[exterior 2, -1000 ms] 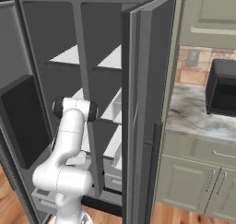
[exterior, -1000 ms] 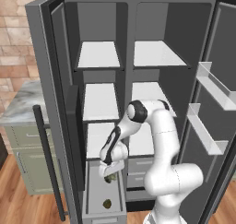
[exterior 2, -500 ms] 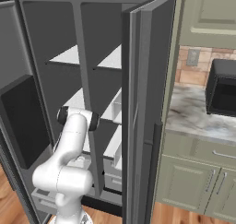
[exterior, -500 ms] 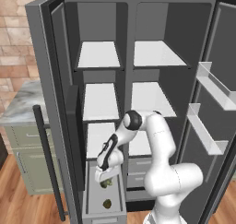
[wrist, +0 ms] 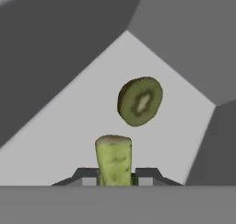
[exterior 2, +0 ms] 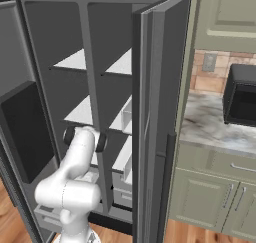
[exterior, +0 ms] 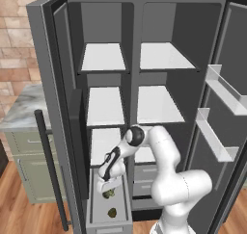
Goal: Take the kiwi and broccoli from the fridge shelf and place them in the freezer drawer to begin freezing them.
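1. Broccoli (wrist: pixel 113 159) sits clamped in the claw (wrist: pixel 114 176), pale stem end poking up between the two dark fingertips (wrist: pixel 86 174) in the hand view; the jaws are closed tight on it.
2. Over in the left base view, the claw (exterior: pixel 109 188) hangs low over the open freezer drawer (exterior: pixel 93 214), the green broccoli (exterior: pixel 109 194) showing just beneath the white hand.
3. Kiwi (wrist: pixel 140 101) lies on the plain grey floor of the drawer, cut face up, seeds and pale core on show, just beyond the held floret and apart from it.
4. From the left base view the kiwi (exterior: pixel 113 212) is a small dark oval near the drawer's front, closer to the camera than the broccoli.
5. Drawer walls rise grey on either side of the claw, a narrow fit.
6. Above, the fridge shelf (exterior: pixel 105 144) is partly covered by the arm's elbow, which reaches across it.
7. Fridge doors stand wide open; the right door (exterior 2: pixel 155 127) blocks much of the interior in the right base view, with the arm's shoulder beside it.
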